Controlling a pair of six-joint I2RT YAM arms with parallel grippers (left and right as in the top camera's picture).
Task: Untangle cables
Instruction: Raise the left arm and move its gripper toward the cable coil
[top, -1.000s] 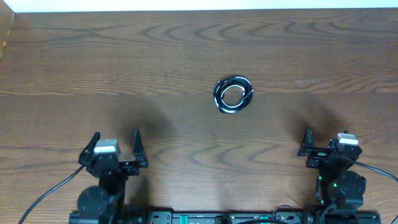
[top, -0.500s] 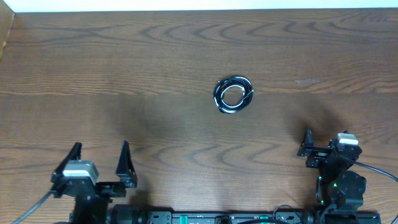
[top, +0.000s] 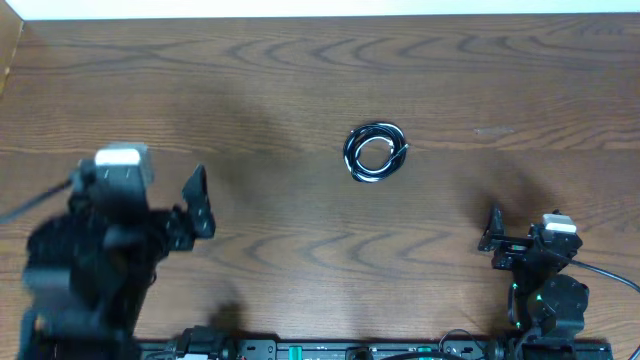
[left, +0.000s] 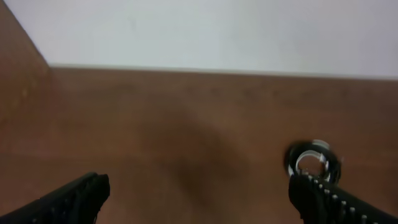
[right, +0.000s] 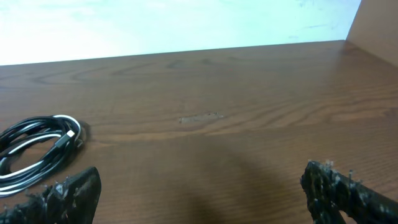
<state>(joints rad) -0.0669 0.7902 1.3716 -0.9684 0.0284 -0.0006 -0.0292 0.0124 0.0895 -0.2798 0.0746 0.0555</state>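
Lying a little right of centre on the tabletop (top: 300, 80), the cables (top: 375, 152) form one small flat coil, with black and white strands looped together. Bare wood surrounds the coil on all sides, and it is well apart from every edge. A white wall (top: 320, 8) runs along the far edge. A lighter wooden board (top: 8, 50) stands at the far left corner, and the right wrist view shows a similar board (right: 379, 25) at the far right. A faint pale scuff (top: 495, 130) marks the wood to the right of the coil, apart from it.

The left tool (left: 199, 183) is released, its jaws spread wide with nothing between them. From overhead its arm is blurred; it stands to the left of the coil, nearer the front edge, with open wood between them. The right tool (right: 200, 177) is also released and empty, and it sits low by the near right edge. From its camera the coil lies ahead and to the left, beyond its left finger, and the wood straight ahead is bare up to the wall.
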